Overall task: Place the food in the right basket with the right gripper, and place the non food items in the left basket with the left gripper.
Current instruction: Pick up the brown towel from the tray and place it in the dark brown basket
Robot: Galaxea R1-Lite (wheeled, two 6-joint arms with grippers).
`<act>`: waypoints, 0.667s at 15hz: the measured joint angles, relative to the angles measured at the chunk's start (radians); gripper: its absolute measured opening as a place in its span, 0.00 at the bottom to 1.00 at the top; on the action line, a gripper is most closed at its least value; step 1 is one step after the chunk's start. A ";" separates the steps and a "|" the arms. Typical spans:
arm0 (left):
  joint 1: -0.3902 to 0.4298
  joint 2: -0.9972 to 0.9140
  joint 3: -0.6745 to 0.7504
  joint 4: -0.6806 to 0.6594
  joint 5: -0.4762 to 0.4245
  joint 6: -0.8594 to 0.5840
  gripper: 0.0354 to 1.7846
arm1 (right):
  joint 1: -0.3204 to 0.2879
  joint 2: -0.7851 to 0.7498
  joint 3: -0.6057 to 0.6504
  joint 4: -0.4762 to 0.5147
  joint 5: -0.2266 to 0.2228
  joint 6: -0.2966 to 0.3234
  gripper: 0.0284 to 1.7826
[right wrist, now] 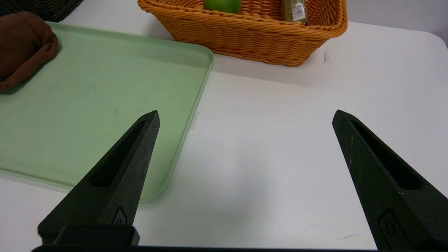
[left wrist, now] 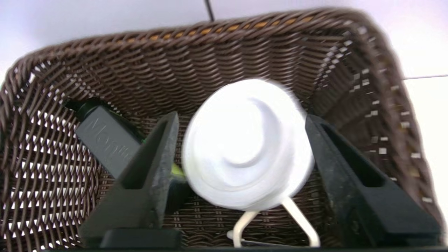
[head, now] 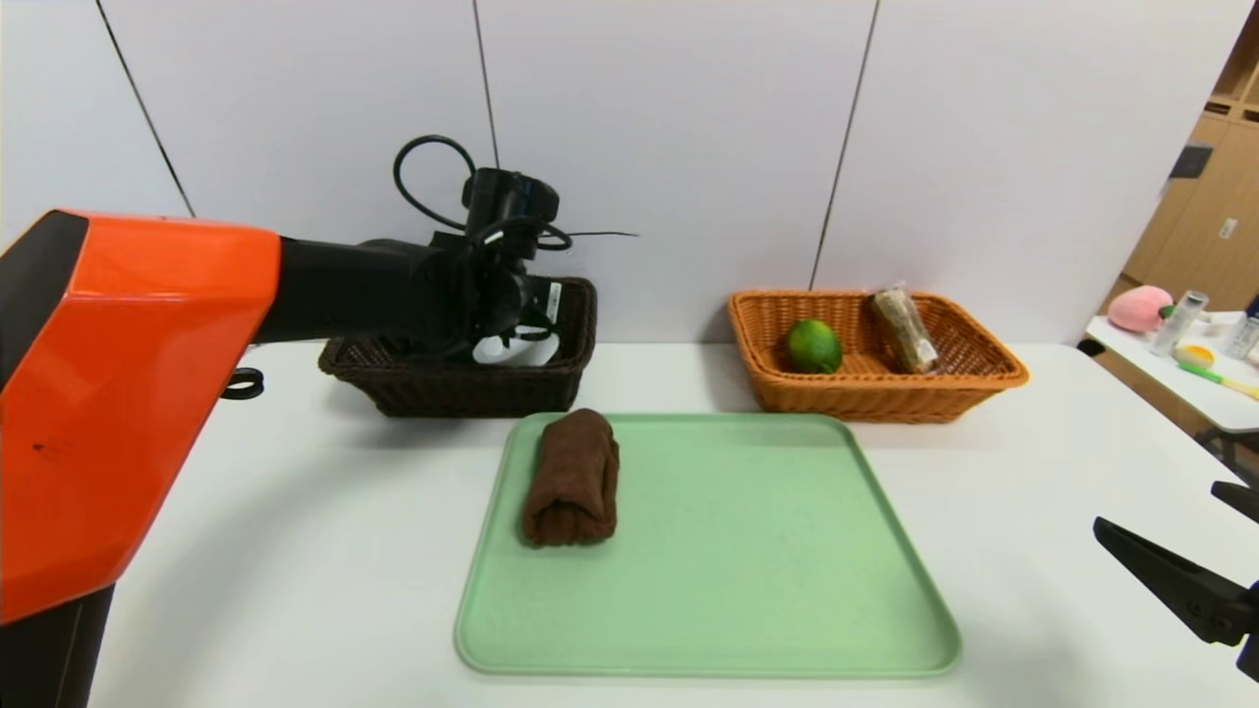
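Observation:
My left gripper [head: 511,339] hangs inside the dark brown left basket [head: 452,388], open, with its jaws wide either side of a white round item with a wire hook [left wrist: 245,147]. That item is blurred and loose between the fingers [left wrist: 164,140]. A grey tube [left wrist: 105,140] lies in the same basket [left wrist: 175,63]. A rolled brown towel [head: 572,477] lies on the green tray [head: 738,551]. The orange right basket [head: 885,393] holds a lime [head: 813,346] and a wrapped snack [head: 905,329]. My right gripper [head: 1161,511] is open and empty over the table, right of the tray.
The right wrist view shows the tray's corner [right wrist: 87,105], the towel's end [right wrist: 21,45] and the orange basket [right wrist: 252,42] ahead of the right gripper [right wrist: 245,112]. A side table with a pink toy [head: 1141,308] and bottles stands at the far right.

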 joint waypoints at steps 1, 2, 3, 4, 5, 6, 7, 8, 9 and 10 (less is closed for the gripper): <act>0.000 -0.020 -0.002 0.006 -0.020 0.010 0.77 | 0.000 0.000 0.001 0.000 0.000 0.000 0.95; 0.000 -0.050 -0.003 0.013 -0.053 0.039 0.79 | 0.000 0.000 0.002 0.000 0.000 0.000 0.95; -0.001 -0.084 0.001 0.019 -0.092 0.079 0.81 | 0.000 -0.001 0.002 0.001 0.000 0.000 0.95; -0.002 -0.122 0.008 0.030 -0.130 0.128 0.83 | 0.000 -0.002 0.003 0.003 0.000 0.000 0.95; -0.003 -0.167 0.019 0.062 -0.160 0.185 0.84 | 0.000 -0.003 0.004 0.002 0.000 0.000 0.95; -0.005 -0.215 0.028 0.123 -0.176 0.238 0.86 | 0.000 -0.004 0.006 0.001 0.001 -0.001 0.95; -0.016 -0.258 0.035 0.205 -0.179 0.265 0.87 | 0.000 -0.004 0.007 0.003 0.001 -0.009 0.95; -0.037 -0.294 0.040 0.284 -0.177 0.253 0.88 | 0.000 -0.004 0.011 0.004 0.002 -0.019 0.95; -0.061 -0.321 0.045 0.345 -0.169 0.200 0.89 | 0.000 -0.004 0.014 0.004 0.001 -0.027 0.95; -0.083 -0.340 0.047 0.390 -0.145 0.115 0.90 | 0.000 -0.004 0.016 0.003 0.000 -0.032 0.95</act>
